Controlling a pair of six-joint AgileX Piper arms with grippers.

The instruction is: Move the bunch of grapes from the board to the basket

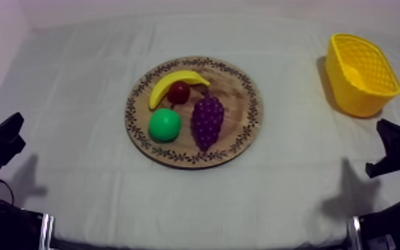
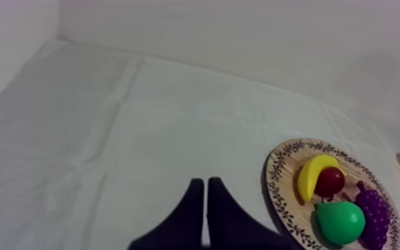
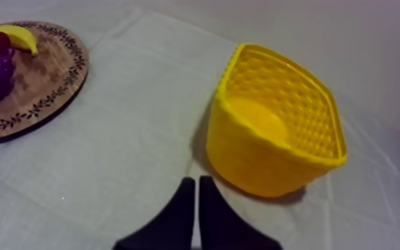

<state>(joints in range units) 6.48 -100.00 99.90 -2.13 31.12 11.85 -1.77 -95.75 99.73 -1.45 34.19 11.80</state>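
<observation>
The left end effector [image 2: 206,181], two black fingers pressed together into a narrow wedge, grips nothing and sits low over the grey-white cloth of the bench [image 1: 296,193], beside the board. The right end effector [image 3: 197,179] is likewise closed and empty, just in front of the yellow basket [image 1: 349,93], a lattice-walled plastic tub standing well apart from the board, with nothing inside. The round wooden board [image 1: 246,100] with a patterned rim carries the purple bunch of grapes [image 1: 207,122] on its basket-facing side, with a curved yellow banana [image 1: 169,83], a small red fruit [image 1: 179,92] and a green pear [image 1: 164,124]. The step in hand appears to be the approach, with no pick yet begun. The next move calls for opened fingers over the grapes, likely the right arm's.
</observation>
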